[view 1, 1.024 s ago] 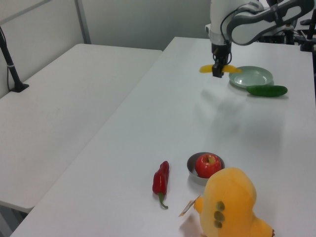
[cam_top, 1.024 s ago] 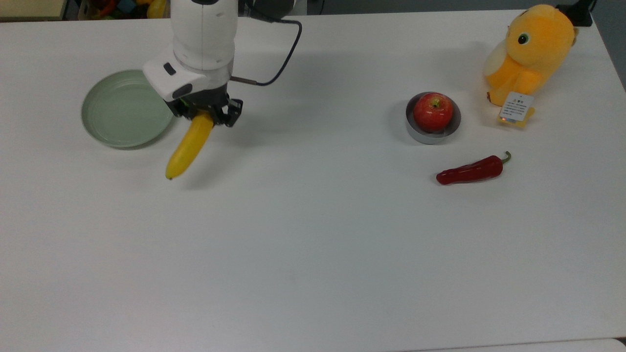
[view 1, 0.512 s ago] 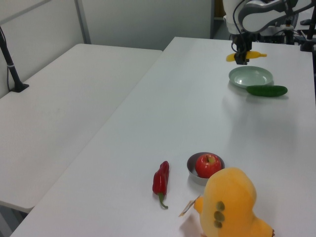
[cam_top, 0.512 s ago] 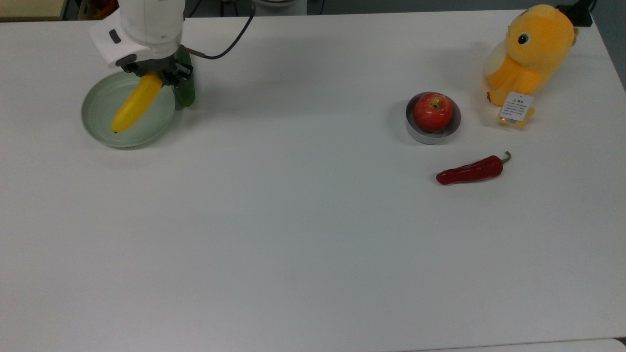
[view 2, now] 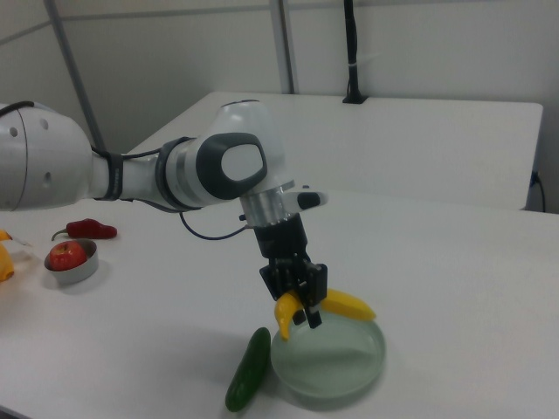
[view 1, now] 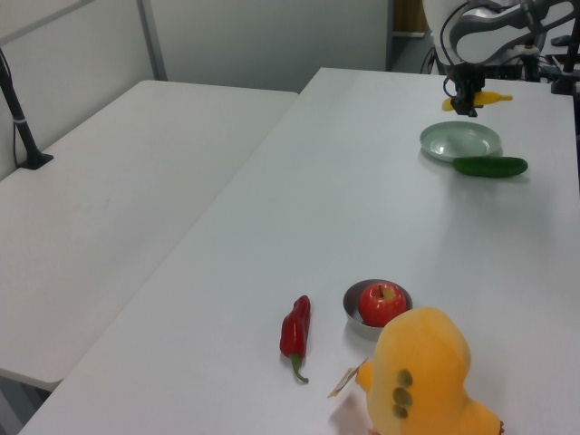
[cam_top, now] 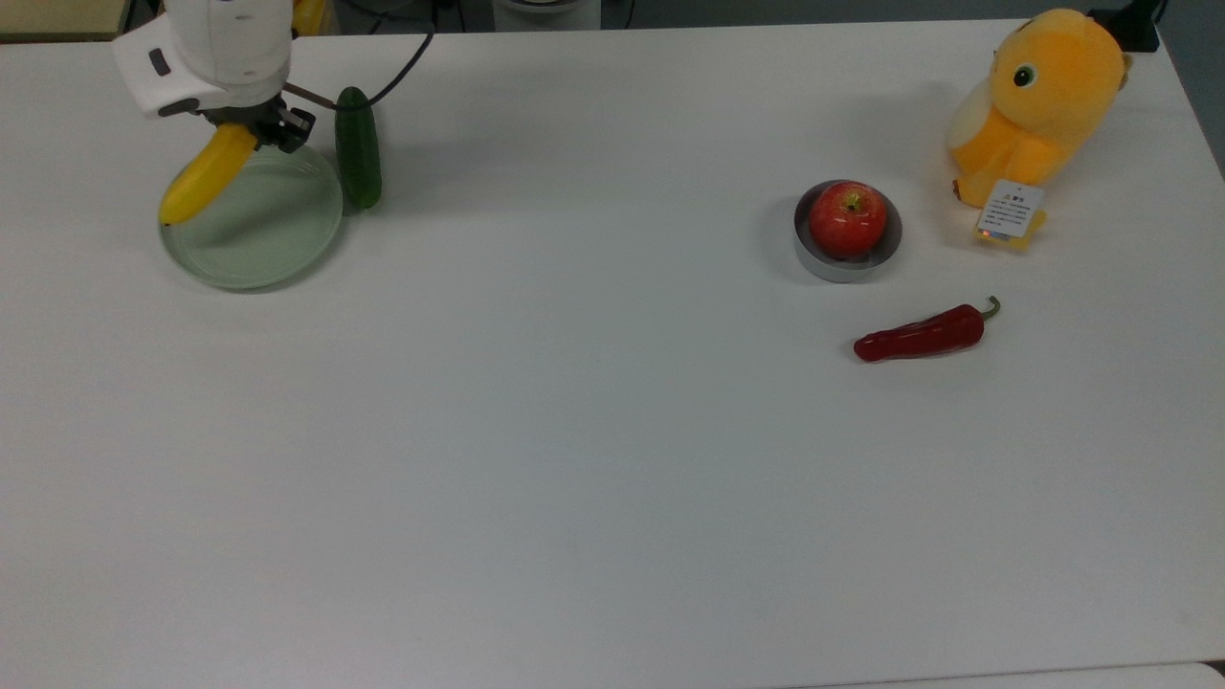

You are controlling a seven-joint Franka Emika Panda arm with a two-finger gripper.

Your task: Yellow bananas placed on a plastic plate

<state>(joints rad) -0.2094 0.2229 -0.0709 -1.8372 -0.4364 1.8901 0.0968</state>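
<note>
Item: banana — long, curved, bright yellow — gripped near its stem end in the gripper, fingers starting to open, held in the air. Location: in the right view it hangs just above the far part of the plastic plate, not touching; in the top view its dark tip overlaps the plate's rim at the top view's left. Step in hand, as judged: setting the fruit down. To do it well — bring the banana's middle over the plate's centre, lower until the fruit rests in the shallow well, then release; with the tip out over the rim, a drop from here could leave it hanging off or rolling out. Keep clear of the cucumber, which lies touching or just beside the plate's edge. Arm pose: forearm reaching across the table, wrist turned downward, gripper pointing roughly straight down over the plate, cable trailing behind.
</note>
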